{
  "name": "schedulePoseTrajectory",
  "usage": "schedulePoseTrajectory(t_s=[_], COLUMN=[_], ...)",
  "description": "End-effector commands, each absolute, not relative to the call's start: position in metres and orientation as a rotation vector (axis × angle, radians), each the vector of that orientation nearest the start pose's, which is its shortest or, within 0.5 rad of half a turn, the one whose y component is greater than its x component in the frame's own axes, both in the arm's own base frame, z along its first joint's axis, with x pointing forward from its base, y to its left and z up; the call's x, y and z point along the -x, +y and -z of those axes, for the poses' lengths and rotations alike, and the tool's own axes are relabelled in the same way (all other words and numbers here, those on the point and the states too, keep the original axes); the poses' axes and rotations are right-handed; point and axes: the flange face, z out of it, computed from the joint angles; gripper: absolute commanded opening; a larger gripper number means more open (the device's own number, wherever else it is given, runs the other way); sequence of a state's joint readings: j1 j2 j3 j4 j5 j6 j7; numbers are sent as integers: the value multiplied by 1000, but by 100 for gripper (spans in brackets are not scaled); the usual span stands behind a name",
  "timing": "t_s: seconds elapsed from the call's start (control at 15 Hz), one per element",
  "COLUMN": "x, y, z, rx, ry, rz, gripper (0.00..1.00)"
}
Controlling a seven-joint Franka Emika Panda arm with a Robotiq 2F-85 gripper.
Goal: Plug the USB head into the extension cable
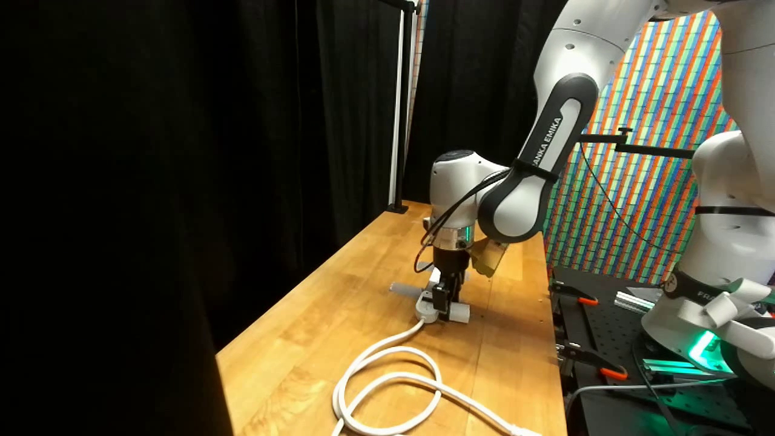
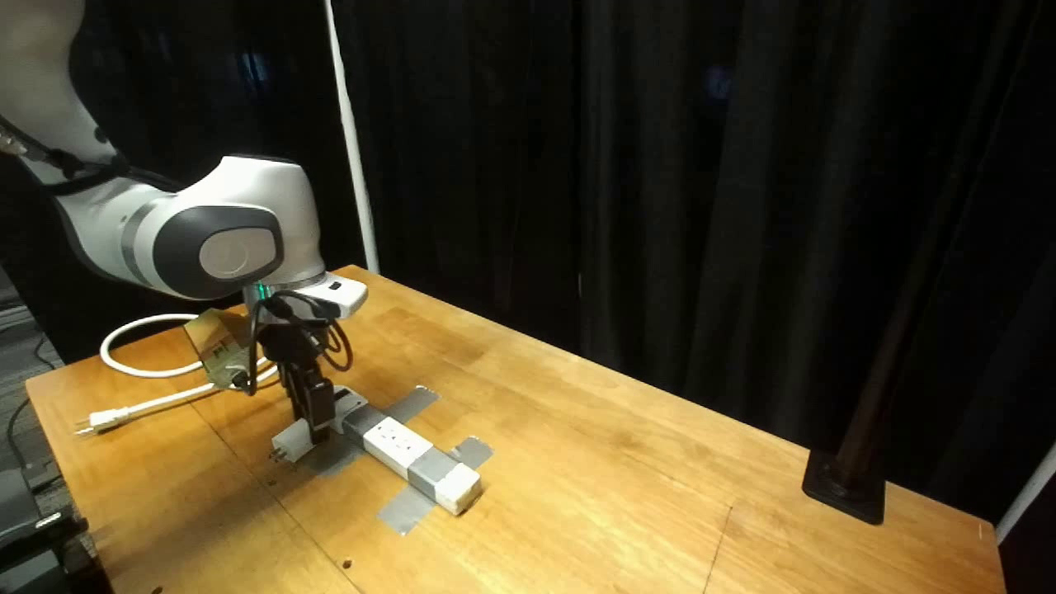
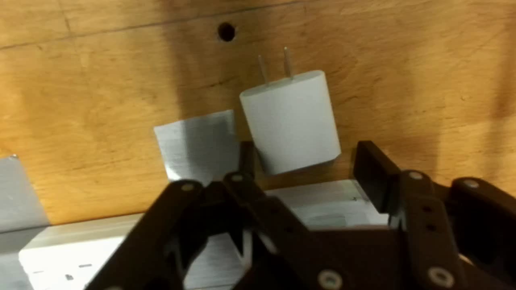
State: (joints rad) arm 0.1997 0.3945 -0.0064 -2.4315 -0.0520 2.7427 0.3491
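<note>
1. Has fingers (image 3: 375, 173) parted wider than the two-prong USB head (image 3: 290, 125) between them, gripping nothing.
2. Shows it near the centre of the wrist view.
3. In an exterior view, shows extension cable socket strip (image 2: 396, 445) taped to worktop (image 2: 577, 462), lower left.
4. In an exterior view, loops white cord (image 1: 399, 376) at bottom centre.

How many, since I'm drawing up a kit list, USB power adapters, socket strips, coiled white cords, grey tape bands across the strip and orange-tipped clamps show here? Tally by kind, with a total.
USB power adapter: 1
Socket strip: 1
Coiled white cord: 1
Grey tape bands: 2
Orange-tipped clamps: 2
Total: 7
</note>
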Motion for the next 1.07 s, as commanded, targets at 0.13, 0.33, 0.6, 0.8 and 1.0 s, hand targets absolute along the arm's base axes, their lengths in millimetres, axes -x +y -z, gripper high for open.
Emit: schedulePoseTrajectory(t_s=[0.13, 0.33, 0.6, 0.8, 1.0], x=[-469, -465, -462, -461, -462], y=[81, 86, 98, 102, 99], z=[-129, -128, -131, -132, -133], rx=[3159, 3143, 3119, 3114, 3114], ry=[48, -59, -213, -280, -306], rz=[-99, -113, -101, -107, -103], gripper=[95, 100, 66, 42, 21])
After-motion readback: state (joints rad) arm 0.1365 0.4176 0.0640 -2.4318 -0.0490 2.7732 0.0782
